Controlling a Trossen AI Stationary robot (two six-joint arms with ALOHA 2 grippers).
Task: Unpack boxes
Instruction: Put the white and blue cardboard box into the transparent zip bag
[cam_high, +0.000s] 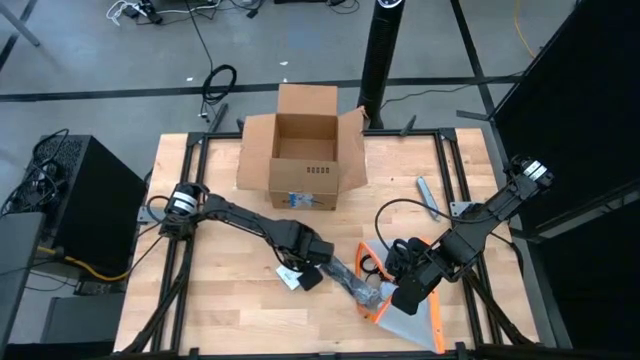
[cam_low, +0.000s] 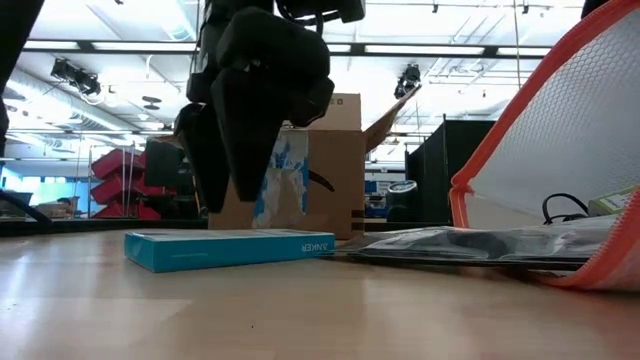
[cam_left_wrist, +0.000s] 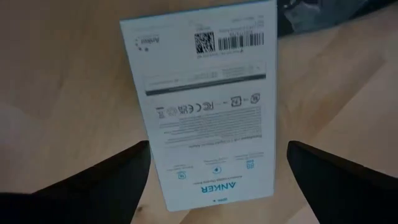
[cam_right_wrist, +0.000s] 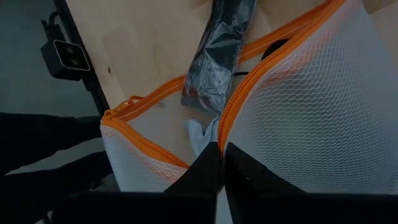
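The brown cardboard box stands open at the table's far middle, flaps spread; in the low view the box shows its label. My left gripper hovers open over a small white-and-teal Anker carton that lies flat on the table, one finger on either side and clear of it; in the low view the left gripper hangs just above the carton. My right gripper is shut on the orange-edged mesh pouch near the table's near right. My right gripper pinches the pouch's orange zip edge between its two fingers, one layer of the mouth. That layer is raised off the table and holds the mouth open. The pouch's other layer lies on the table.
A dark crinkled plastic bag lies between the two grippers, one end in the pouch's mouth. A grey pen-like tool lies right of the box. A black column stands behind the far edge. Bare wood lies left of the carton.
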